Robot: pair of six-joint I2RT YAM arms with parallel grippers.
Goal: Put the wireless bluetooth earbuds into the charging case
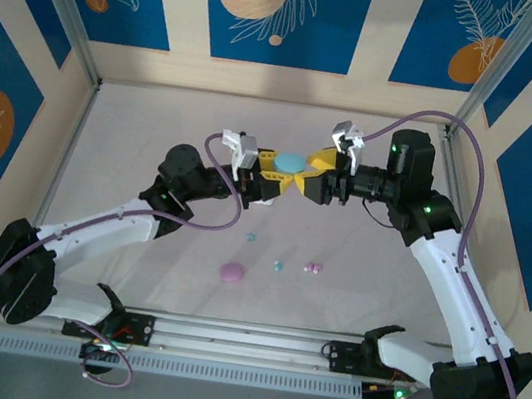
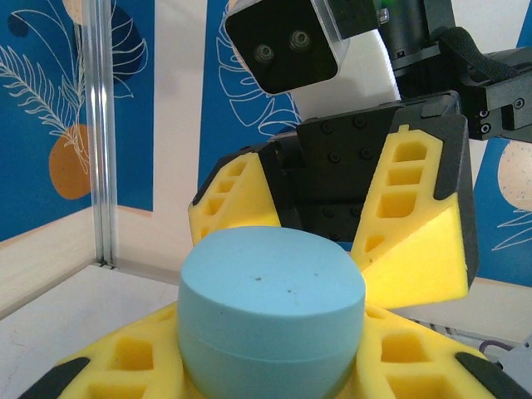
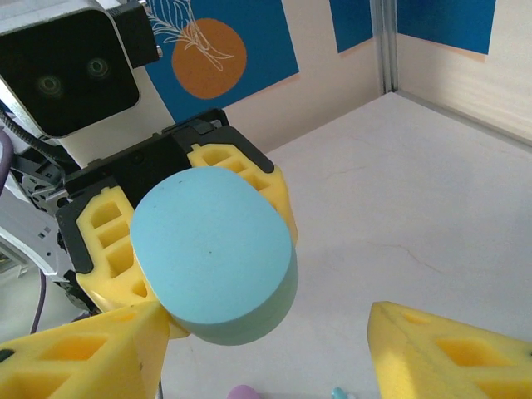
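**A:** Where do the earbuds (image 1: 279, 264) lie?

**B:** Loose on the table (image 1: 131, 158), a scattered row of tiny bits in teal, white and pink. A pink case (image 1: 232, 273) sits near them at about 7 o'clock. No gripper touches any of them.

**A:** And the case they go into?

**B:** The teal charging case (image 1: 292, 161) is held up off the table. In the top view it is at 12 o'clock from the earbuds and well apart from them. Its long axis runs roughly 9 to 3. In the left wrist view the seam around it looks closed, so I judge the lid is not yet up.

**A:** Who has it?

**B:** The left gripper (image 1: 283, 175) comes in from about 8 o'clock, and its yellow fingers (image 2: 125, 357) are pressed on the case from both sides, low on the body. That leaves the top half free.

**A:** The right one?

**B:** The right gripper (image 1: 313, 170) faces it from 3 o'clock, and its jaws are spread wide and holding nothing. In the right wrist view one finger (image 3: 83, 357) is just beside the lower edge of the case. I cannot tell whether it touches. The other finger stands well clear.

**A:** So what does the next move turn on?

**B:** On that head-on line, as I judge it. The case lies straight along 9 o'clock from the right gripper, closer to it than any earbud is. The right arm is the free one to work the lid. After that it has to drop toward 6 o'clock for the earbuds.
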